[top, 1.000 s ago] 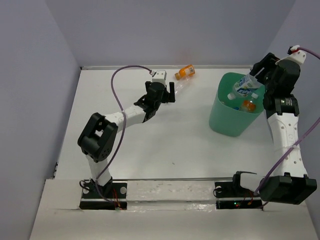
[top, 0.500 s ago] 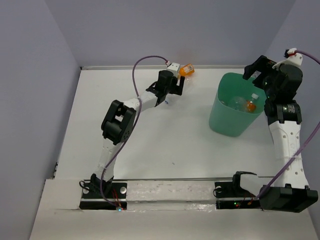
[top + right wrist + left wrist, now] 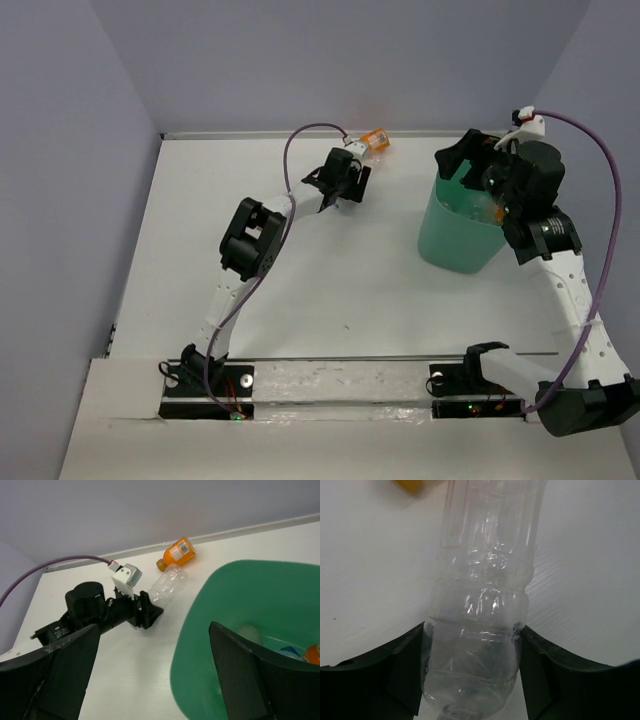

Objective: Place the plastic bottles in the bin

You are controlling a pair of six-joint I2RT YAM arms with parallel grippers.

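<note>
Fingers (image 3: 400,675) of the left gripper (image 3: 472,675) press on both sides of the clear ribbed plastic bottle (image 3: 487,580), which lies on the white table (image 3: 300,290) near the back wall (image 3: 350,60). The small orange plastic bottle (image 3: 178,553) lies just beside it. The right gripper (image 3: 150,650) hangs wide open over the rim of the big mint-green plastic bin (image 3: 450,245) on the table's right side, holding nothing
</note>
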